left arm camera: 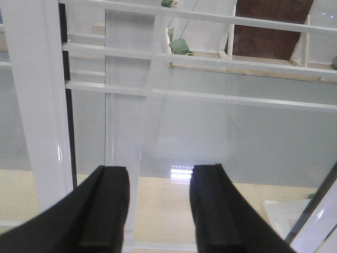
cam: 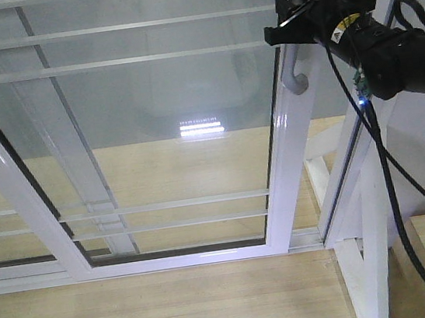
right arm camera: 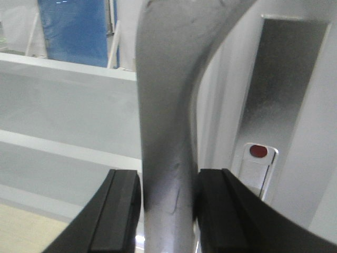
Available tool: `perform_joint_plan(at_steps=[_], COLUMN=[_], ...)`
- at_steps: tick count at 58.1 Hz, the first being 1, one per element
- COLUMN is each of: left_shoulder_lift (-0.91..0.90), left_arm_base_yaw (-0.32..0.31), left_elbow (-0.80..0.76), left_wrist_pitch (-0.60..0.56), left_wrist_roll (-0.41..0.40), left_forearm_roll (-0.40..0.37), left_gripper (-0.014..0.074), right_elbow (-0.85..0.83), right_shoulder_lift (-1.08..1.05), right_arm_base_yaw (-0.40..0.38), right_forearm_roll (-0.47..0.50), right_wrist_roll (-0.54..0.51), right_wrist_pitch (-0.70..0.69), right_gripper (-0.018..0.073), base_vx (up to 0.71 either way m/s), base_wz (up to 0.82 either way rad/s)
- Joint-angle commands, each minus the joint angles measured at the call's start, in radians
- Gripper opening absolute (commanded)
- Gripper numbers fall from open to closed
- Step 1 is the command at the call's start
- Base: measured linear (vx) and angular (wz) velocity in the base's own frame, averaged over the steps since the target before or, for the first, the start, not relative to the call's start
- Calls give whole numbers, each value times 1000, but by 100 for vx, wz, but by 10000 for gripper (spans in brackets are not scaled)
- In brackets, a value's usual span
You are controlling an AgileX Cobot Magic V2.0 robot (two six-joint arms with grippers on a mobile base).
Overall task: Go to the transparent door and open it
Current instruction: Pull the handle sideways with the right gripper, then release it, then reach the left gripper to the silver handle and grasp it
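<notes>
The transparent door (cam: 154, 135) fills the front view — tall, stiff, likely heavy glass, fragile away from its frame. The curved silver handle (right arm camera: 163, 132) is the sound hold — the right fingers (right arm camera: 121, 211) pinch it from 2 sides. The left fingers (left arm camera: 105, 211) gape, empty.

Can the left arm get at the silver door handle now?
Probably not: the right claw is shut on the handle, taking the grip spot, and the open left claw faces bare glass, with the handle out of its view.
</notes>
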Motion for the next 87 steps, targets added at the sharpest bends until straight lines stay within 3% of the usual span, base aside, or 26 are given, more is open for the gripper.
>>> perform_joint_plan(at_steps=[1, 29, 41, 53, 68, 87], left_shoulder_lift=[-1, -1, -1, -1, 68, 413], left_arm_base_yaw=[-2, -2, -2, -18, -113, -292], left_elbow=[-27, -27, -27, -28, -28, -118], left_wrist_pitch=[-89, -90, -90, -90, -152, -505], left_wrist_roll=[-9, -9, -6, 7, 28, 28], left_forearm_roll=[-9, -9, -6, 10, 11, 12], left_gripper=[413, 413, 413, 413, 428, 477], right_elbow=[-31, -28, 71, 298, 512, 627], right_shoulder_lift=[-50, -85, -240, -485, -822, -999], right_arm_base_yaw=[37, 172, 130, 81, 82, 82], right_forearm_roll=[-27, -32, 21, -8, -3, 7], right_wrist_roll=[-3, 1, 73, -4, -8, -7], right_wrist_pitch=[-83, -84, -30, 152, 329, 391], right_gripper=[320, 320, 320, 320, 320, 320], base_vx=[0, 0, 0, 0, 0, 0], base_wz=[0, 0, 0, 0, 0, 0])
